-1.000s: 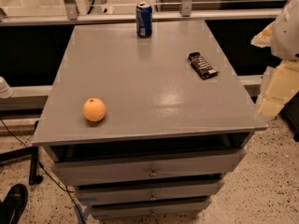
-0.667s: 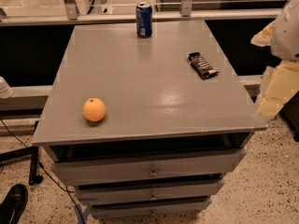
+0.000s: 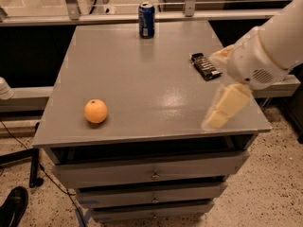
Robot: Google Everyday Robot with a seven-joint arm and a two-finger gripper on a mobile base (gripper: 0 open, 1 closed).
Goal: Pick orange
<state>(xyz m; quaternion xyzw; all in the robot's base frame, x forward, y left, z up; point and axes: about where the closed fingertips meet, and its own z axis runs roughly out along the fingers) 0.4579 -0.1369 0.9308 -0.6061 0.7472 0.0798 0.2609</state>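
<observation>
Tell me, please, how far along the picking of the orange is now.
Done: nothing yet; the orange lies alone on the table near its front left corner. In hand: the tool hangs open and empty over the right edge. Left: cross to the orange, close on it, lift.

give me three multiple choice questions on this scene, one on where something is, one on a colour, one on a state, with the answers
1. Where is the claw?
A) at the left edge
B) over the right front part of the cabinet top
C) out of view

2. What colour is the soda can?
A) red
B) blue
C) green

3. What state is the orange in?
A) gripped
B) lying free on the top
C) cut in half

Answers:
1 B: the claw hangs open near the right front corner, in front of the dark wrapper.
2 B: its side is blue.
3 B: it sits whole and alone at front left, far from the claw.
</observation>
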